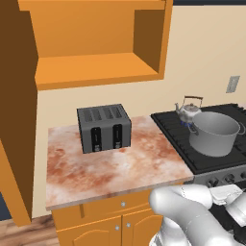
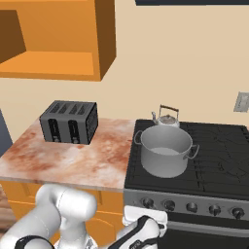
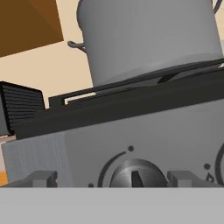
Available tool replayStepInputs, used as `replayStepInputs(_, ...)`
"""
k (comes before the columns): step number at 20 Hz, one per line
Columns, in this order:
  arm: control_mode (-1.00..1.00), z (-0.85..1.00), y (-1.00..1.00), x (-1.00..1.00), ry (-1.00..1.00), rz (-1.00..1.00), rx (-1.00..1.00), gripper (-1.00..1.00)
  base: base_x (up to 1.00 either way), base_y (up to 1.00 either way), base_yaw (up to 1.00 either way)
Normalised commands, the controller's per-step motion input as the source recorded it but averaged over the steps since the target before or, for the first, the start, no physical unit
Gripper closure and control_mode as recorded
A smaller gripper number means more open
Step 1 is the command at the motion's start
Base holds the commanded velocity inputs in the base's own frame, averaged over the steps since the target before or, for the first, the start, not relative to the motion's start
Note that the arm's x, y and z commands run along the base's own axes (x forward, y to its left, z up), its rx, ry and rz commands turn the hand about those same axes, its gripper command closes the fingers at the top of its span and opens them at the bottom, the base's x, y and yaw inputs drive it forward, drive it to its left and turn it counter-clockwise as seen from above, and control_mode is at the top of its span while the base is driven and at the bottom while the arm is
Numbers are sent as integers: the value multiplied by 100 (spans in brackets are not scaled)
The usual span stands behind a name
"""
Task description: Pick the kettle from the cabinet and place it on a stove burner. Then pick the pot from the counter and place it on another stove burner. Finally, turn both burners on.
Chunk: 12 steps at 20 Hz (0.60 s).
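Pot [image 2: 165, 151] on front burner, kettle [image 2: 165, 117] behind; pincer [image 3: 111, 178] straddles knob [image 3: 138, 174].

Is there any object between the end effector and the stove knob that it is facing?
Nothing visible stands between them. In the hand view the knob sits directly ahead of the end effector, framed by its two fingertips. The pot stands above on the burner grate, out of the way.

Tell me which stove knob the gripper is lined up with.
The leftmost knob, framed between the gripper fingertips, below the pot; the other knobs sit farther right.
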Motion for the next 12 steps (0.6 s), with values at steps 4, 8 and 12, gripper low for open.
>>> replayStepInputs(4, -100, -5, -1, 11, -2, 0, 0, -100, 0, 0, 0)
replayStepInputs(8, -100, 0, -1, 16, -2, 0, -1, -100, 0, 0, 0)
replayStepInputs(12, -100, -5, -7, 11, -3, 0, -1, -100, 0, 0, 0)
